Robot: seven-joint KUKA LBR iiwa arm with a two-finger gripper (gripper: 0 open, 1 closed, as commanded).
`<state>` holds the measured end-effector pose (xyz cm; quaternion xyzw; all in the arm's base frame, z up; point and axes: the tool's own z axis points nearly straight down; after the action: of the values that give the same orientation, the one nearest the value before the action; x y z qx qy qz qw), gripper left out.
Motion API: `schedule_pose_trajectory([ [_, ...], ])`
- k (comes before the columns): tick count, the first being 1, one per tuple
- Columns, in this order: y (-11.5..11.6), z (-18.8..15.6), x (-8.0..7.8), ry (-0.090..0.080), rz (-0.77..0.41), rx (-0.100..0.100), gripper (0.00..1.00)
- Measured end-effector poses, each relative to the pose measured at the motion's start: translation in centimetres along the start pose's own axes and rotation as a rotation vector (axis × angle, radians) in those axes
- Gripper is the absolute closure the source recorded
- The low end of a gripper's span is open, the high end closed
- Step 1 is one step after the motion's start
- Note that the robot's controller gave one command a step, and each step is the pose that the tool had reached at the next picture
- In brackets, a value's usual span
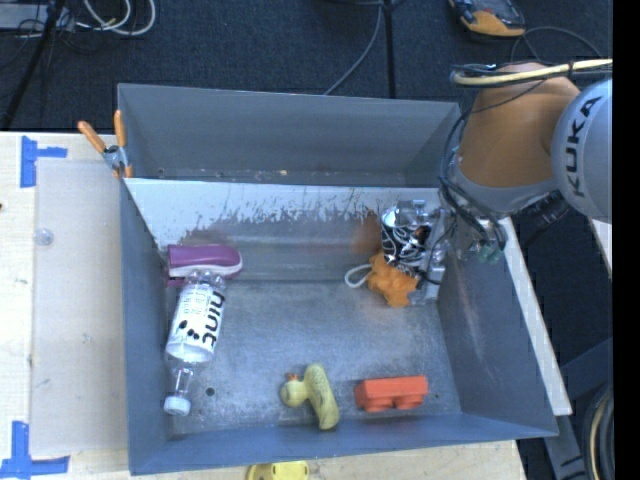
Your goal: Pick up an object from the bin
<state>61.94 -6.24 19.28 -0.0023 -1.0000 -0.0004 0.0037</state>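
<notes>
My gripper (413, 238) is low in the bin's far right corner, close to the back wall. A lumpy orange toy (390, 282) with a white cord loop lies directly below and against it, slightly to its left. I cannot see whether the toy is in the gripper's grasp. An orange block (391, 393) rests on the floor near the front wall, well in front of the gripper.
A yellow duck-shaped toy (314, 394) lies left of the orange block. At the left side a clear bottle (197, 336) with a white label lies on its side, and a purple-pink flat object (204, 259) sits just behind it. The arm enters over the right rim.
</notes>
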Motion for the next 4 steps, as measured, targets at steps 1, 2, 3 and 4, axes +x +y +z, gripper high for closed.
schedule_pose_trajectory([
  [1,0.0,-0.5,-0.1,-0.006,-0.001,0.0,0.0],
  [2,-0.3,4.8,0.4,-0.009,-0.008,0.001,0.0],
  [3,-1.4,11.6,0.0,-0.029,0.014,-0.001,1.0],
  [4,-1.4,11.6,0.0,-0.029,0.013,-0.001,1.0],
])
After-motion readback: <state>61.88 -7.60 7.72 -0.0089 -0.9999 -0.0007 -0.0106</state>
